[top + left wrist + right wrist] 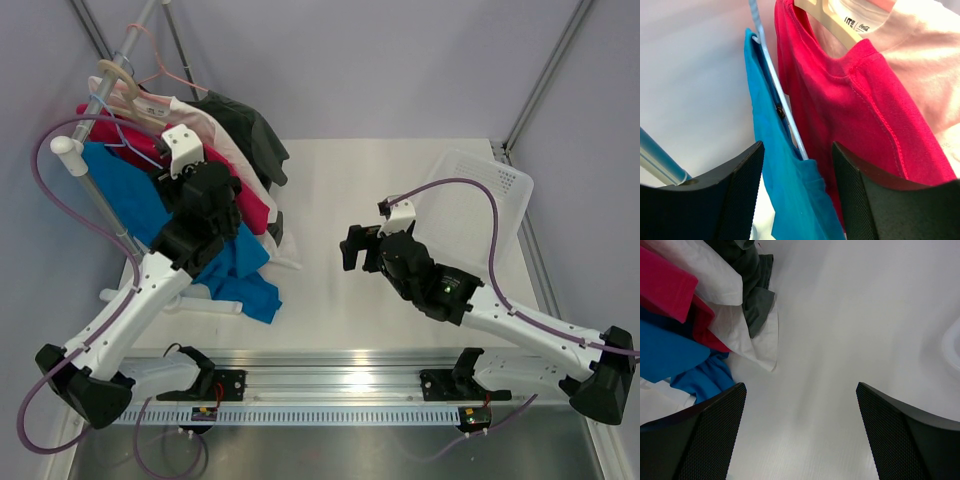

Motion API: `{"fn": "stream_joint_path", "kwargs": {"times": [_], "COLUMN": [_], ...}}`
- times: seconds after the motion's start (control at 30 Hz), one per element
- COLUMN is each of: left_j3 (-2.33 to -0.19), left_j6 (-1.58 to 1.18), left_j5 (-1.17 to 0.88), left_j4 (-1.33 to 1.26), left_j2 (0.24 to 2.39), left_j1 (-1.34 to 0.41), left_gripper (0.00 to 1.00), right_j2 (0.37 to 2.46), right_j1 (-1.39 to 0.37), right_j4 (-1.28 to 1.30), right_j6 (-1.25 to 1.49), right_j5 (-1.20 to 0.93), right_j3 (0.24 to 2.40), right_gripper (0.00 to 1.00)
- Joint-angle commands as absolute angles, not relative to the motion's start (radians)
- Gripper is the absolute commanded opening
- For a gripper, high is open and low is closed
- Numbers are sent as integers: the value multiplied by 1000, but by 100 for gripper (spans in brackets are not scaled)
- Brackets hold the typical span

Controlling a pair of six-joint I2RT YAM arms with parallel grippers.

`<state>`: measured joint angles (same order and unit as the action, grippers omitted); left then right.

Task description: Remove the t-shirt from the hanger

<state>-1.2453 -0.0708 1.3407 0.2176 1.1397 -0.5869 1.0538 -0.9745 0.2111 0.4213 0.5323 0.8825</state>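
Note:
The bright blue t-shirt (790,200) hangs on the thin light-blue wire hanger (771,70) at the left end of the rack; from above, the t-shirt (128,195) drapes down to the table. My left gripper (797,192) is open, and its jaws straddle the t-shirt's shoulder seam and the lower tip of the hanger wire. The cloth lies close to the left pad (742,200), with a gap to the right pad (860,205). My right gripper (800,432) hovers wide open over bare table, holding nothing; the top view has this gripper (352,248) at the table's middle.
A magenta shirt (865,100) on a beige hanger hangs directly beside the t-shirt, then a pale pink one (920,60). A dark grey shirt (250,135) hangs farthest back. A white basket (480,200) stands at the back right. The rack pole (660,162) is at my left.

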Motion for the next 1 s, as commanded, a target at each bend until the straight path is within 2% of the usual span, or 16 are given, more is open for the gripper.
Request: {"fn": "stream_joint_path", "kwargs": {"times": [0.0, 0.23, 0.37, 0.4, 0.47, 0.97], "left_j3": [-1246, -1223, -1232, -1238, -1244, -1374], "left_j6": [-55, -81, -77, -74, -64, 40], "left_j5": [1378, 1382, 1381, 1381, 1384, 1410], "left_j4": [149, 152, 152, 152, 152, 175], "left_j2": [1166, 1187, 1187, 1190, 1198, 1137], "left_j1": [-578, -539, -531, -529, -526, -531], "left_gripper": [59, 56, 36, 20, 0, 0], "right_j2": [1069, 1083, 1080, 1080, 1078, 1089], "right_j1": [-982, -982, -980, -980, -982, -982], "right_j4": [219, 239, 241, 242, 247, 244], "right_j6": [405, 405, 408, 408, 408, 403], "right_j5": [541, 555, 555, 555, 555, 563], "right_j3": [940, 953, 954, 954, 957, 957], "right_gripper": [99, 99, 100, 100, 100, 99]}}
